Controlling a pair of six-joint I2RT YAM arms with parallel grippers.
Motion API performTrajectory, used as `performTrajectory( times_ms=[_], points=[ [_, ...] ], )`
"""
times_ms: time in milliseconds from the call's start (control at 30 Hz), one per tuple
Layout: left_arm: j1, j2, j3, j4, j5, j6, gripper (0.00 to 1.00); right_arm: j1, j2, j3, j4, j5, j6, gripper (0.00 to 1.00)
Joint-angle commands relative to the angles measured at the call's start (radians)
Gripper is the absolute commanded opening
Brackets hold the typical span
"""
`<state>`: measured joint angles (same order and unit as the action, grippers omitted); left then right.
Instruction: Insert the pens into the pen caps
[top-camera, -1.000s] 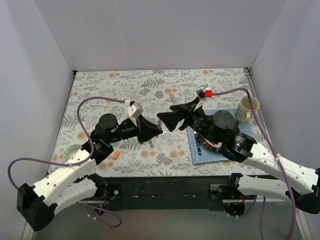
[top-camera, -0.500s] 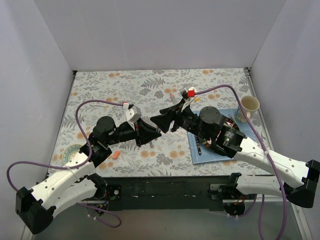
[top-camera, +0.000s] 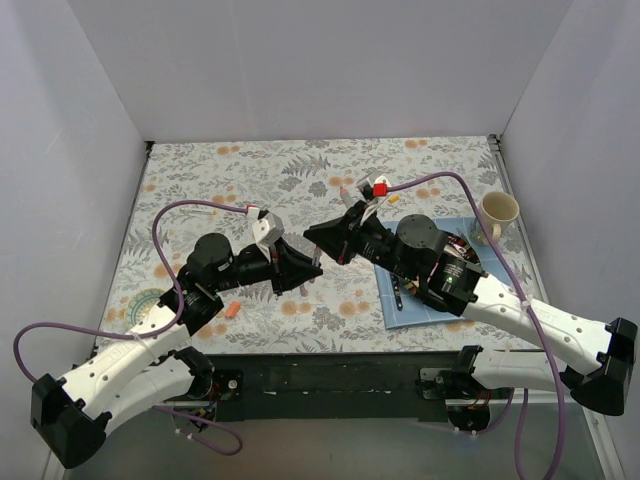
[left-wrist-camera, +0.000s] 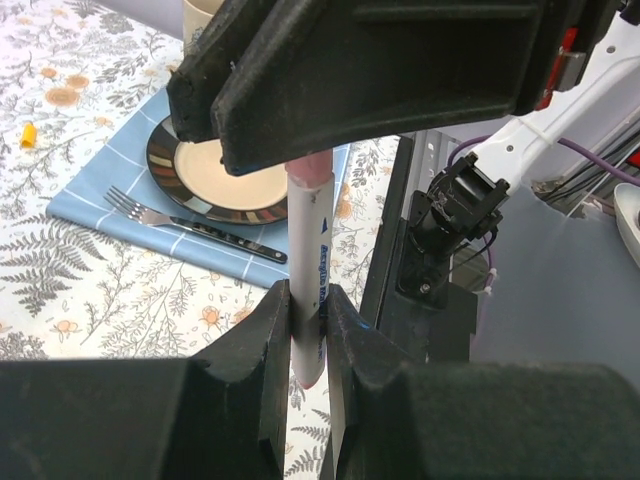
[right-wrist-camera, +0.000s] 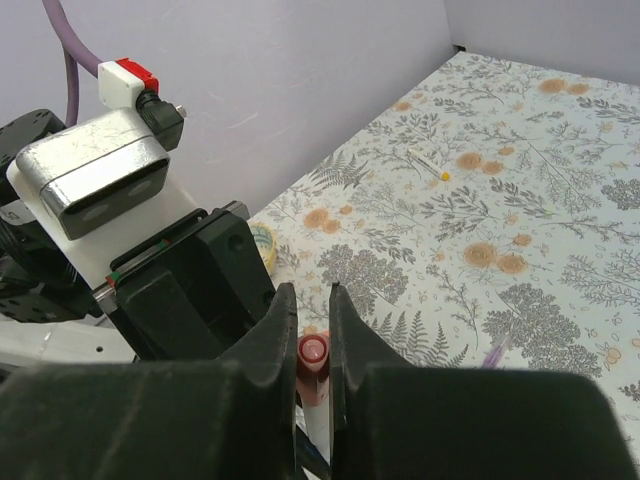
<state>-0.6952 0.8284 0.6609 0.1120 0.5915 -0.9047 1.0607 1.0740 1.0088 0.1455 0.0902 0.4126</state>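
Note:
My left gripper (left-wrist-camera: 307, 290) is shut on a whitish pen (left-wrist-camera: 309, 250), gripping its lower barrel; the pen stands up between the jaws. My right gripper (right-wrist-camera: 310, 290) is shut on the pink-red pen cap (right-wrist-camera: 313, 350) at that pen's other end, with the white barrel showing just below it. From above, the left gripper (top-camera: 303, 268) and right gripper (top-camera: 320, 238) meet tip to tip over the mat's middle, hiding most of the pen. An orange pen cap (top-camera: 231, 311) lies beside the left arm. A thin purple piece (right-wrist-camera: 497, 350) lies on the mat.
A blue cloth (top-camera: 392, 310) under the right arm holds a plate (left-wrist-camera: 215, 185) and a fork (left-wrist-camera: 190, 222). A mug (top-camera: 497, 212) stands at the right edge. A tape roll (right-wrist-camera: 262, 245) lies near the left arm. A small yellow piece (left-wrist-camera: 28, 135) lies on the floral mat.
My right gripper moved left to the pen's pink end and went from wide open to shut on it. The left gripper kept hold of the pen and barely moved.

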Motion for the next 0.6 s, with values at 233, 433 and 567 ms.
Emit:
performTrajectory(
  times_ms=[233,433,567],
  points=[
    [0.006,0.052,0.098,0.005,-0.174,0.038,0.0,0.015,0.015,-0.062,-0.042,-0.046,0.069,0.01],
    [0.006,0.103,0.14,-0.012,-0.206,0.064,0.0,0.025,0.038,-0.07,-0.054,-0.058,0.094,0.01],
    [0.013,0.109,0.151,0.011,-0.168,0.066,0.0,0.027,0.027,-0.122,-0.017,-0.119,0.083,0.01]
  ],
)
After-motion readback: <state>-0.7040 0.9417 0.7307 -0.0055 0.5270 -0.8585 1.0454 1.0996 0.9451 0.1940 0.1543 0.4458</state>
